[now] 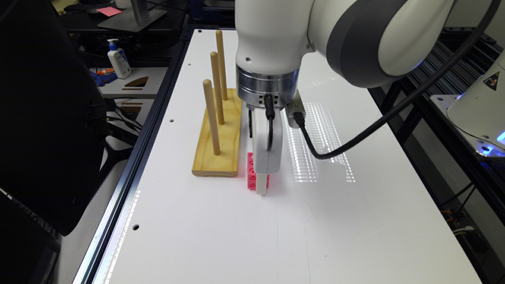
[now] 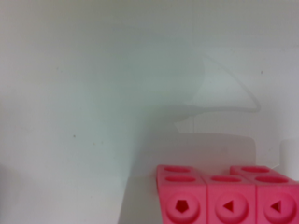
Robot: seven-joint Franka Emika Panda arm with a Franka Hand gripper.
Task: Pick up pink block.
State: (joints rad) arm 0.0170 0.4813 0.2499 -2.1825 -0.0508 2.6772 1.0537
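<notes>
The pink block [image 1: 251, 173] stands on the white table [image 1: 221, 236], just off the near corner of the wooden peg board. In the exterior view my gripper [image 1: 262, 186] has come straight down onto it, its white body covering most of the block's right side and its tip reaching almost to the table. In the wrist view the pink block [image 2: 224, 193] is very close, with rows of joined cubes and holes in their faces showing.
A wooden base [image 1: 221, 138] with three upright dowels [image 1: 216, 88] stands immediately to the exterior view's left of the block. A black cable [image 1: 355, 142] loops from the wrist over the table. The table's left edge is a metal rail [image 1: 130, 169].
</notes>
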